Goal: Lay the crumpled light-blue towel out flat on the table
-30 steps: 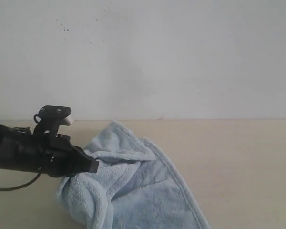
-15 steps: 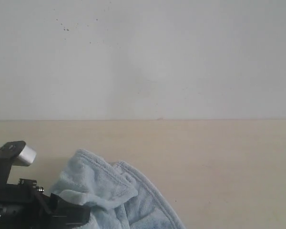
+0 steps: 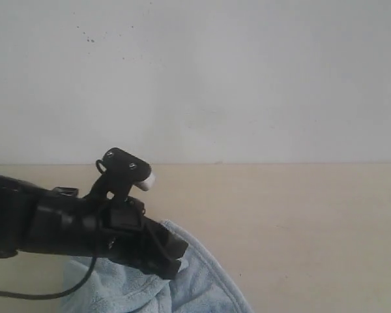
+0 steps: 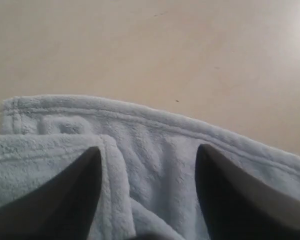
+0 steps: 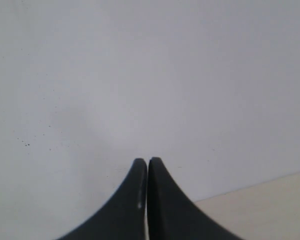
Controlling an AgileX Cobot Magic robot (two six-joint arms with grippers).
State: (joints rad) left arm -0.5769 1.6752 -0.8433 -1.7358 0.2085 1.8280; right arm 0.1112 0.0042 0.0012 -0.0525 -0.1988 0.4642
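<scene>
The towel sits bunched in the lower left of the exterior view. It runs off the bottom edge and is partly hidden behind the left gripper. The rest of the worktop stretches to the right.

In the left wrist view the jaws stand apart with nothing between them, poised just over the cloth; whether they touch it cannot be told. The right gripper has its jaws pressed together, empty, facing the wall.

The terry looks soft, light and limp. It will likely drape and drag rather than slide as one piece, and its pile may cling to itself.

The hem crossing the middle of the wrist frame looks like the firmest hold. A pinch on a single layer near the corner at the left should serve best, since grabbing the doubled fold at lower left would probably haul the whole bundle along.
</scene>
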